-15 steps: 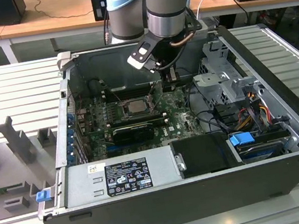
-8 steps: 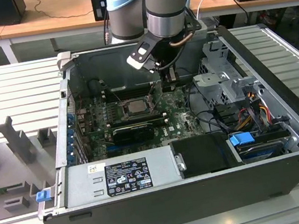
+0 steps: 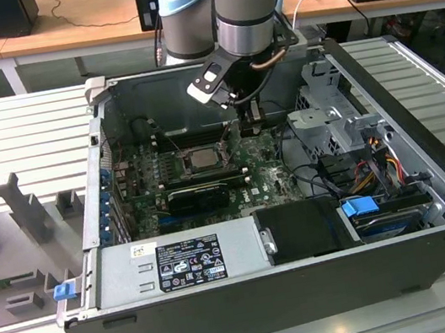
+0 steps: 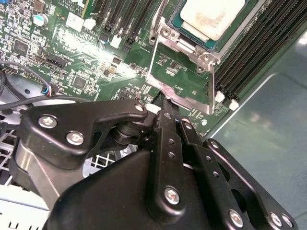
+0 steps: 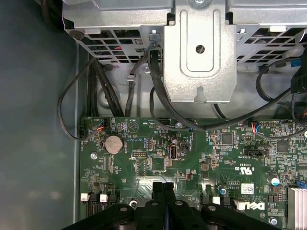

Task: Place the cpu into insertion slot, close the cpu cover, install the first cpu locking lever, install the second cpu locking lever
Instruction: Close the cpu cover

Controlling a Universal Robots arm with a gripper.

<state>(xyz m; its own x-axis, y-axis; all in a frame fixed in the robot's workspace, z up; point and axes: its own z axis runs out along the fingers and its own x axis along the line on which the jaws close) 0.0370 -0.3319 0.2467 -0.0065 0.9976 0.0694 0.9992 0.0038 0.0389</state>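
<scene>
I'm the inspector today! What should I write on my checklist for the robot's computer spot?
Surface: ribbed grey table, open computer case on it.
Job's things: cpu sits in insertion slot; cpu cover stands open.
Clutter: grey moulded holders at the exterior view's left.
Grippers: gripper shut, tips at the cpu cover's edge.
Cables: black cables by the motherboard.
Surroundings: wooden desks behind.

White markings and a logo (image 5: 253, 206) stood on the green motherboard (image 5: 218, 158) — the dark sticker (image 3: 189, 262) on the power supply (image 3: 241, 249) carried print too fine to read.
</scene>
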